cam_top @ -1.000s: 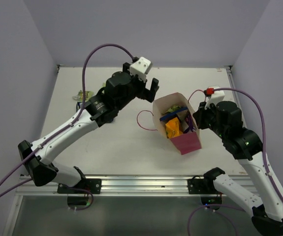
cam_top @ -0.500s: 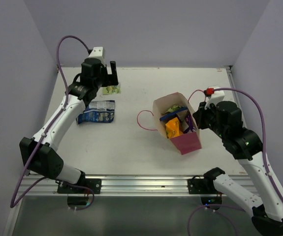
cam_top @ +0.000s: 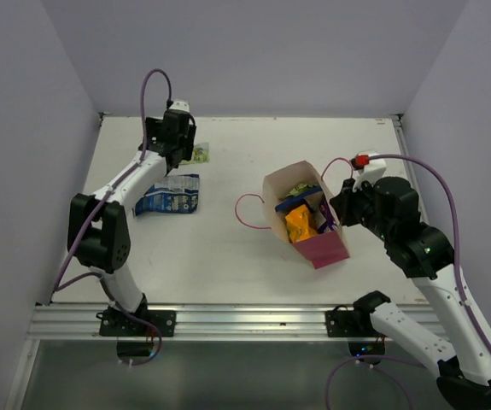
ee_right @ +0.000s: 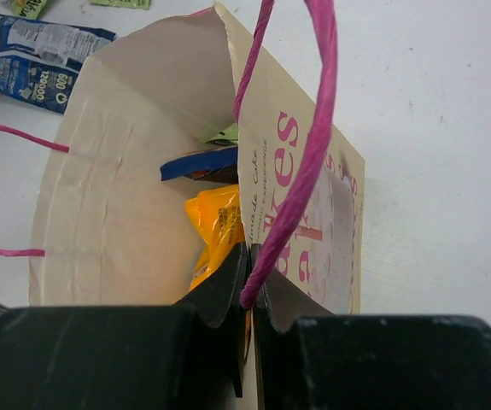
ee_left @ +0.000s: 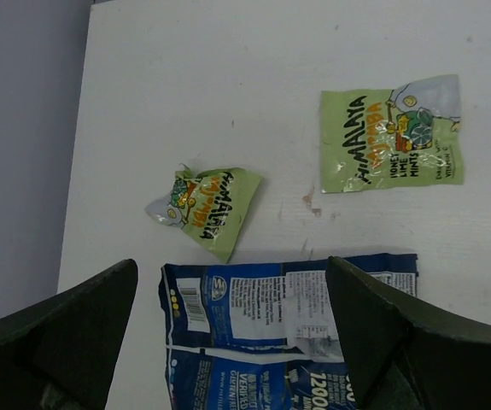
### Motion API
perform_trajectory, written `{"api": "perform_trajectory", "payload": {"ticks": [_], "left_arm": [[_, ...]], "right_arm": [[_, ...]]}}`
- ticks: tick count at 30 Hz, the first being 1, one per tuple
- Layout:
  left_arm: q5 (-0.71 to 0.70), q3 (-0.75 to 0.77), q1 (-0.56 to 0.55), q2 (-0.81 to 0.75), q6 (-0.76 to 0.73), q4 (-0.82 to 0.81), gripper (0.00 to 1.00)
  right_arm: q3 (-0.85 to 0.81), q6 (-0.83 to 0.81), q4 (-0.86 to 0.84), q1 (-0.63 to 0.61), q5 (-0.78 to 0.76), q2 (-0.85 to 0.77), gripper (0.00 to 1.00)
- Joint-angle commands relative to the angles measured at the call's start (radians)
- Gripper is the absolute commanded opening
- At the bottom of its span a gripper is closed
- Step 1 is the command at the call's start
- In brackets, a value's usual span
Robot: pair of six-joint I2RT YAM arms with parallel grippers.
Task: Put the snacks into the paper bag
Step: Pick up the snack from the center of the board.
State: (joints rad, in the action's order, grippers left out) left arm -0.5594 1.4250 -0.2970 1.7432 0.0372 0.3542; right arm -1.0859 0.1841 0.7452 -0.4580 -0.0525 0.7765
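So the left hand (ee_left: pixel 230 266) is spread wide open with nothing in it, out over the far-left part of the surface (cam_top: pixel 228 256). In its wrist view the two fingers sit either side of the top end of a dark blue packet (ee_left: pixel 288 333) lying flat. Just past that are two small green packets, one (ee_left: pixel 207 201) almost touching the blue one's edge, the other (ee_left: pixel 390 137) a bit further off to the side. All three are flat on the surface, well apart from the paper bag (cam_top: pixel 277 192). The bag stands right of the middle with its mouth open. The right hand (ee_right: pixel 247 273) is pinched shut on the pink cord handle (ee_right: pixel 305 154) of the side nearest it. The other handle loop (cam_top: pixel 247 209) lies out on the surface to the bag's left. Inside the bag you can see an orange packet (ee_right: pixel 215 222), another dark blue one (ee_right: pixel 198 164) above it, and a bit of green wrapper (ee_right: pixel 224 135) at the back. Can't tell what else is in there.
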Motion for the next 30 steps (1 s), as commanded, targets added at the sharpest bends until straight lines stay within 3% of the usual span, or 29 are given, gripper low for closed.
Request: {"api": "perform_trajectory", "payload": {"ticks": [1,12,19,30], "left_arm": [[-0.027,0.026,0.039,0.071,-0.137,-0.105,0.94],[-0.005,0.1,0.124,0.311,-0.198,-0.13,0.84],[0.036,0.143,0.154,0.387,-0.203,-0.142,0.75],[0.024,0.155,0.156,0.496,-0.221,-0.192,0.7]], "right_arm": [[0.006,0.011,-0.041,-0.002,0.039,0.001,0.06],[-0.003,0.005,-0.026,-0.002,0.026,0.006,0.06],[-0.005,0.006,-0.018,-0.001,0.019,0.012,0.06],[-0.015,0.003,-0.01,-0.001,0.0,0.026,0.06]]}}
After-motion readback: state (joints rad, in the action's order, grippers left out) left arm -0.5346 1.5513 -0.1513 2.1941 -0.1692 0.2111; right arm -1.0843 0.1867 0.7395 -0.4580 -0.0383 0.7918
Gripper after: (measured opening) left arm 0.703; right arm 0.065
